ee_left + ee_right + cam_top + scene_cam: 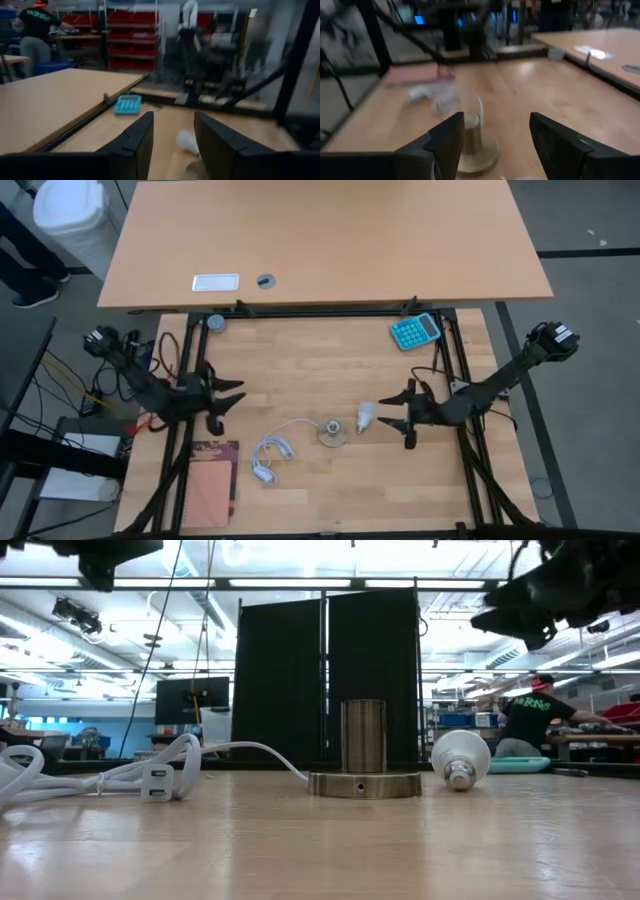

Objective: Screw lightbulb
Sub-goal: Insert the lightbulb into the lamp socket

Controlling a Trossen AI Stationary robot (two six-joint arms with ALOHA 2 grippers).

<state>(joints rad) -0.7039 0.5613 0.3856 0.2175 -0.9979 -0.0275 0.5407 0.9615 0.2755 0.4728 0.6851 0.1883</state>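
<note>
- Two grippers are over the table, and neither one holds anything. The right gripper (397,418) stands with its jaws apart and empty, raised above the wood. The left gripper (231,401) waits well away at the other side; in its own wrist view the fingers (135,142) show a gap, so we judge that they are partly open.
- The lightbulb (365,416) lies on its side just in front of the right jaws, with the globe toward the back and the screw cap toward the front. It is not yet picked up, so we think the task is at its beginning.
- First risk: the bulb is round and rests free on the table. If one finger touches it before the other, it can roll away from between the jaws, or against the socket base (365,783) just beside it.
- Second risk: the globe is smooth and probably fragile. A grip too far on the curve can let it slip out forward; a hard grip can break it.
- Third risk: the bulb lies flat, but the socket tube (363,735) stands upright. If we turn the bulb badly, the cap meets the tube tilted and the thread does not catch.
- Fourth risk: the socket seems light and nothing holds it. While we twist, it can turn together with the bulb, dragging the white cord (277,444).
</note>
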